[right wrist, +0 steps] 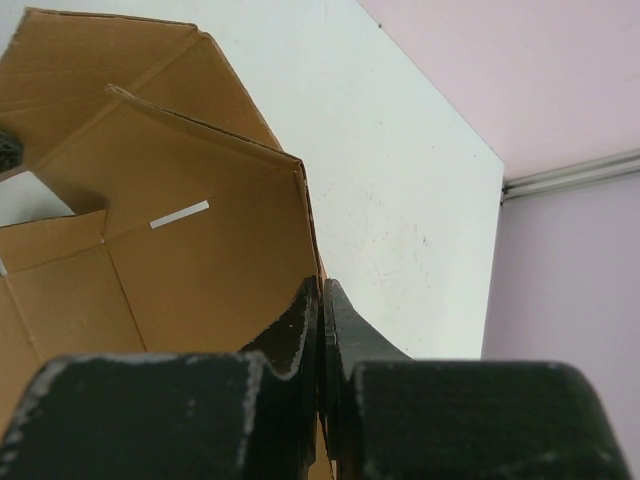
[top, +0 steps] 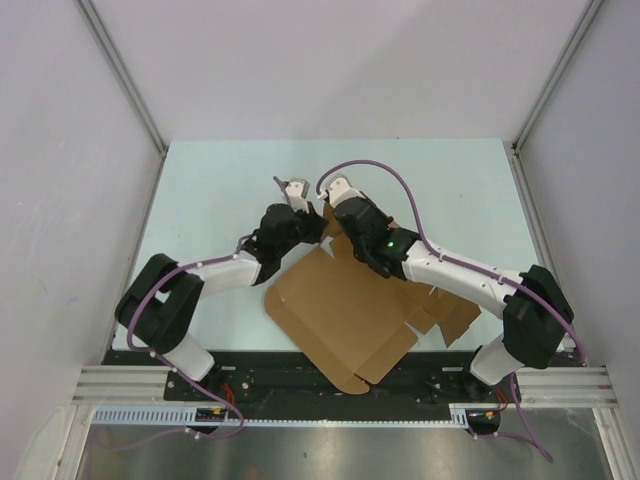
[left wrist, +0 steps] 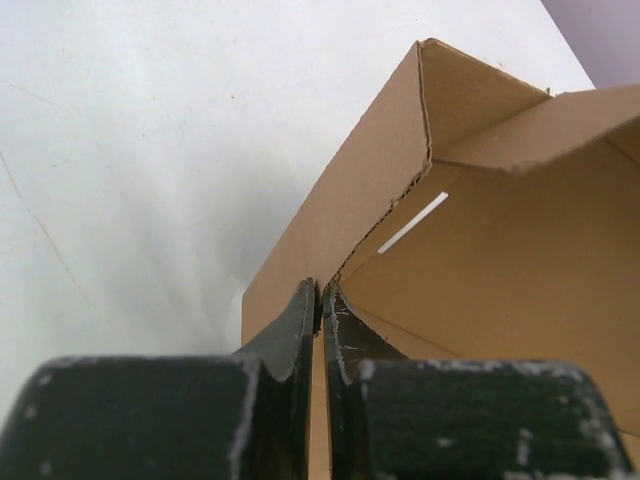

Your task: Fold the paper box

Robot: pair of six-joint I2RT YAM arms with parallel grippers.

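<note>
Our left gripper (left wrist: 320, 305) and right gripper (right wrist: 320, 300) both pinch the raised far wall of the paper box (top: 345, 315), which lies on the tabletop (top: 220, 190) toward its near edge. Pulling unevenly, we could tear the corner crease or lose grip.

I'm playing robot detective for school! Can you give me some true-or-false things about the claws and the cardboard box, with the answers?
1. The left claw and the right claw are both pinching the paper box. True.
2. The paper box is bright blue. False: it is plain brown.
3. The box is closed up with its lid shut. False: most of it lies flat and open on the table; only its far end is folded up.
4. There is a thin slit cut in the cardboard. True.
</note>
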